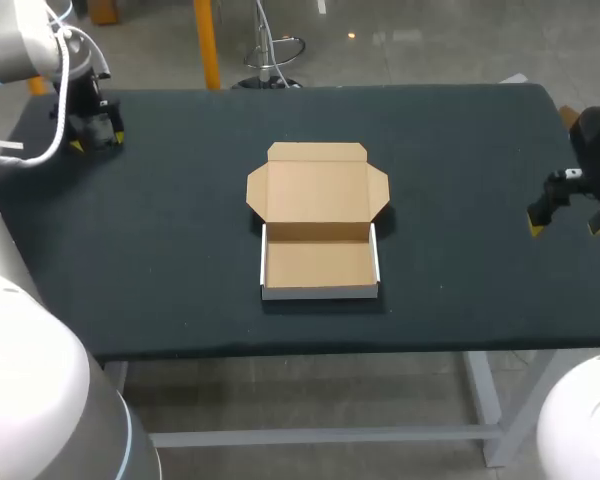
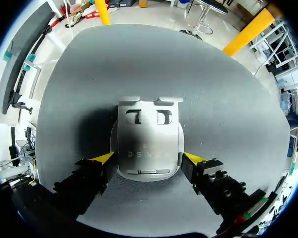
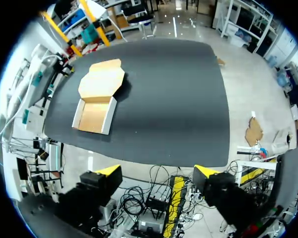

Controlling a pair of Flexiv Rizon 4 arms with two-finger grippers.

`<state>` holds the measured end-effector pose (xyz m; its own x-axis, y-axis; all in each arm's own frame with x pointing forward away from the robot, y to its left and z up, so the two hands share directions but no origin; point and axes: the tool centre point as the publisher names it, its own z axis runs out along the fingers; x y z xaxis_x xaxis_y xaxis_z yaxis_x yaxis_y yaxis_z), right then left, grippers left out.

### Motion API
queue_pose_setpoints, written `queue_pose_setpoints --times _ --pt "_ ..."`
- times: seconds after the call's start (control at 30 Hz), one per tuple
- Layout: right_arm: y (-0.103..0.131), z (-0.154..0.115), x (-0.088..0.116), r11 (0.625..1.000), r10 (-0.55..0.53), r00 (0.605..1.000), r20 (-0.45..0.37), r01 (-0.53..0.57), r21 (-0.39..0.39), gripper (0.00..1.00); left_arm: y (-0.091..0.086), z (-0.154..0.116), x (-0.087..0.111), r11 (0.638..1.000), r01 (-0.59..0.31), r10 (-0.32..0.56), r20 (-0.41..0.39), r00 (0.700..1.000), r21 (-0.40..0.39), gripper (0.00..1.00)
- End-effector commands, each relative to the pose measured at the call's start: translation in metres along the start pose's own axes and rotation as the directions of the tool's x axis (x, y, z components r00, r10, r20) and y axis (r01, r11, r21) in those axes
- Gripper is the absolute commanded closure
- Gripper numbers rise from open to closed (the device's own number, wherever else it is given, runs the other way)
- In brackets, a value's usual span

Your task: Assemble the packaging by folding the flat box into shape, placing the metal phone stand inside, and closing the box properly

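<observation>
The flat silvery metal phone stand [image 2: 148, 144] lies on the dark table top [image 2: 223, 109], right between the fingers of the left gripper [image 2: 148, 157]. These fingers are spread wide, one yellow tip just beside each long edge of the stand, and they do not look closed on it. In the head view this left gripper [image 1: 95, 130] sits low at the table's far left corner.

The right gripper [image 3: 156, 173] also has its fingers wide apart, with nothing between them. It hangs near the table's right edge, and the head view shows it there too [image 1: 570, 225].

The brown cardboard box with white outer walls [image 1: 318, 265] is well apart from both pairs of fingers, in the middle of the table. Its tray [image 3: 97, 99] is already folded up, empty, and its lid is laid back open; it shows far ahead of the right fingers.

Folding looks finished, so the step in hand is fetching the stand. The next move calls for closing the left fingers squarely on its two edges, lifting it level, and carrying it over the tray.
</observation>
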<state>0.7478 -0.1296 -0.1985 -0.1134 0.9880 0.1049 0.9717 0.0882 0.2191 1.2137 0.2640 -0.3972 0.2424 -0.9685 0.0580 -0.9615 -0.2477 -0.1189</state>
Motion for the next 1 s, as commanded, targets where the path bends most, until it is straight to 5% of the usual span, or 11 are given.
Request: queue_pose_setpoints --times 0.03,0.13,0.2,0.27,0.37,1.0 --pt "0.000 -0.003 0.000 1.000 0.000 1.000 0.000 0.000 0.004 0.00 -0.011 0.005 0.002 0.998 -0.001 0.002 0.008 1.000 -0.061 0.16" --pt "0.000 -0.003 0.000 1.000 0.000 1.000 0.000 0.000 0.004 0.00 -0.013 0.005 0.002 0.998 -0.003 0.004 0.012 1.000 -0.060 0.20" --pt "0.000 -0.003 0.000 1.000 0.000 1.000 0.000 0.000 0.004 0.00 -0.014 0.006 0.002 0.998 -0.004 0.005 0.015 1.000 -0.059 0.31" --pt "0.000 -0.003 0.000 1.000 0.000 1.000 0.000 0.000 0.004 0.00 -0.015 0.006 0.002 0.998 -0.004 0.005 0.019 1.000 -0.060 0.53" --pt "0.000 -0.003 0.000 1.000 0.000 1.000 0.000 0.000 0.004 0.00 -0.015 0.006 0.002 0.998 -0.003 0.004 0.019 1.000 -0.060 1.00" --pt "0.000 -0.003 0.000 1.000 0.000 1.000 0.000 0.000 0.004 0.00 0.028 -0.038 0.005 0.996 -0.067 0.068 -0.008 0.998 0.054 1.00"
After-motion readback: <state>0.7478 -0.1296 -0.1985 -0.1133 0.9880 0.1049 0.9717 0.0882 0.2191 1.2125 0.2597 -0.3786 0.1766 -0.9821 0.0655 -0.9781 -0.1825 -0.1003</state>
